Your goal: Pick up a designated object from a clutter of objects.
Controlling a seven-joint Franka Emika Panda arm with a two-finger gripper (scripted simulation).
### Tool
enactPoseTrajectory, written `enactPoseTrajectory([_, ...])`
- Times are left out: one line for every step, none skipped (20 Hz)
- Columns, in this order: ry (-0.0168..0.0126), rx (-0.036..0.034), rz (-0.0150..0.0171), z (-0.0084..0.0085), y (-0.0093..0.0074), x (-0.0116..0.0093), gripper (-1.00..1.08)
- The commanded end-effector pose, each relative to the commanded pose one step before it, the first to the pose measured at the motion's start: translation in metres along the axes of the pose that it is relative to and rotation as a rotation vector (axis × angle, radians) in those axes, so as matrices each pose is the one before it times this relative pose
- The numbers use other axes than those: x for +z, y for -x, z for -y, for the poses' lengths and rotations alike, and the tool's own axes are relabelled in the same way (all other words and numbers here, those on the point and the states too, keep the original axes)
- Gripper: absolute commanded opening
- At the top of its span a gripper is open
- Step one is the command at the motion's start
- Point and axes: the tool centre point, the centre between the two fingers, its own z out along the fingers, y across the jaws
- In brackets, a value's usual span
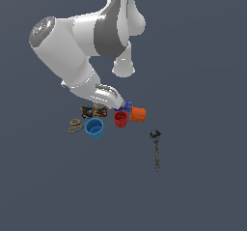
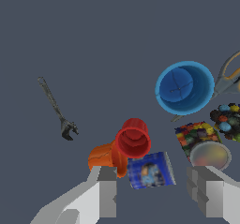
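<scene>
The bright blue cup (image 1: 94,128) stands upright with its mouth up, at the front of the clutter; in the wrist view (image 2: 183,88) I look down into it. My gripper (image 1: 103,103) hovers above the back of the clutter, behind the blue cup and apart from it. In the wrist view the gripper (image 2: 157,194) is open and empty, its two fingers (image 2: 107,192) wide apart over the blue printed can (image 2: 150,170). The red cup (image 2: 133,138) and the orange cup (image 2: 104,156) lie beside the can.
A multicoloured tin and a lumpy cluster of multicoloured balls sit next to the blue cup, with yellow-handled scissors (image 2: 228,75) beyond it. A dark wrench (image 1: 156,150) lies apart toward the exterior view's right. The red cup (image 1: 120,118) and orange cup (image 1: 138,114) are right of the blue cup.
</scene>
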Motion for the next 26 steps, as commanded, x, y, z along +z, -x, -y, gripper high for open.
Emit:
enactPoseTrajectory([-0.05335, 0.10290, 0.04557, -0.01539, -0.00624, 0.01515, 0.28])
enactPoseTrajectory([-0.02106, 0.04074, 0.01777, -0.00606, -0.00323, 0.00545, 0.28])
enactPoseTrajectory([-0.02107, 0.04076, 0.01760, -0.00602, -0.00350, 0.00520, 0.28])
enactPoseTrajectory([-0.02109, 0.04078, 0.01743, -0.00597, -0.00377, 0.00494, 0.28])
enactPoseTrajectory([-0.02112, 0.04079, 0.01727, -0.00590, -0.00403, 0.00469, 0.28])
enactPoseTrajectory([-0.02116, 0.04078, 0.01711, -0.00582, -0.00429, 0.00444, 0.28])
enactPoseTrajectory([-0.02121, 0.04077, 0.01696, -0.00574, -0.00455, 0.00418, 0.28])
enactPoseTrajectory([-0.02126, 0.04074, 0.01681, -0.00563, -0.00480, 0.00393, 0.28])
enactPoseTrajectory([-0.02133, 0.04071, 0.01666, -0.00552, -0.00505, 0.00367, 0.28])
enactPoseTrajectory([-0.02118, 0.04025, 0.01635, -0.00534, -0.00523, 0.00338, 0.28])
enactPoseTrajectory([-0.02025, 0.03829, 0.01545, -0.00497, -0.00520, 0.00298, 0.28])
enactPoseTrajectory([-0.01922, 0.03616, 0.01451, -0.00458, -0.00512, 0.00261, 0.28])
enactPoseTrajectory([-0.01819, 0.03404, 0.01359, -0.00420, -0.00499, 0.00227, 0.28])
enactPoseTrajectory([-0.01714, 0.03192, 0.01268, -0.00384, -0.00483, 0.00196, 0.28])
enactPoseTrajectory([-0.01609, 0.02981, 0.01180, -0.00349, -0.00464, 0.00169, 0.28])
enactPoseTrajectory([-0.01503, 0.02770, 0.01093, -0.00316, -0.00442, 0.00144, 0.28])
enactPoseTrajectory([-0.01396, 0.02560, 0.01007, -0.00284, -0.00418, 0.00122, 0.28])
enactPoseTrajectory([-0.01289, 0.02352, 0.00923, -0.00255, -0.00392, 0.00103, 0.28])
enactPoseTrajectory([-0.01180, 0.02144, 0.00840, -0.00226, -0.00364, 0.00086, 0.28])
enactPoseTrajectory([-0.01070, 0.01936, 0.00757, -0.00199, -0.00334, 0.00072, 0.28])
enactPoseTrajectory([-0.00959, 0.01729, 0.00675, -0.00174, -0.00302, 0.00059, 0.28])
enactPoseTrajectory([-0.00849, 0.01525, 0.00595, -0.00150, -0.00270, 0.00048, 0.28])
enactPoseTrajectory([-0.00737, 0.01320, 0.00515, -0.00128, -0.00236, 0.00038, 0.28])
enactPoseTrajectory([-0.00624, 0.01113, 0.00434, -0.00105, -0.00200, 0.00031, 0.28])
enactPoseTrajectory([-0.00512, 0.00912, 0.00355, -0.00085, -0.00166, 0.00023, 0.28])
enactPoseTrajectory([-0.00399, 0.00710, 0.00276, -0.00066, -0.00130, 0.00017, 0.28])
